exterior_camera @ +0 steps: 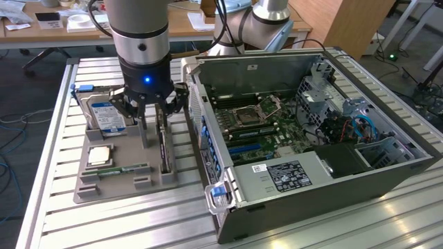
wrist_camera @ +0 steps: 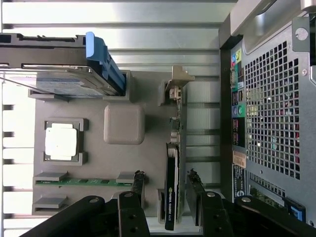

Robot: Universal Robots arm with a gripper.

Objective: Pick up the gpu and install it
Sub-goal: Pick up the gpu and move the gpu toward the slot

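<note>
The gpu (wrist_camera: pixel 171 190) stands on its long edge in a slot of the grey parts tray (wrist_camera: pixel 123 123), black face showing, with its silver end bracket (wrist_camera: pixel 177 81) at the far end. In the exterior view the gpu (exterior_camera: pixel 165 155) is a thin dark card at the tray's side nearest the computer case. My gripper (wrist_camera: pixel 166 177) hangs straight down over it, open, with one finger (wrist_camera: pixel 138 183) on each side of the card and a gap to both. From outside, the gripper (exterior_camera: pixel 153 141) sits low over the tray.
The tray (exterior_camera: pixel 118 189) also holds a hard drive (exterior_camera: pixel 104 111) with a blue-white label, a CPU (exterior_camera: pixel 99 154) and a green RAM stick (exterior_camera: pixel 124 169). The open computer case (exterior_camera: pixel 387 171) lies at the exterior view's right, motherboard (exterior_camera: pixel 266 127) exposed. All rest on a slatted metal table (exterior_camera: pixel 104 223).
</note>
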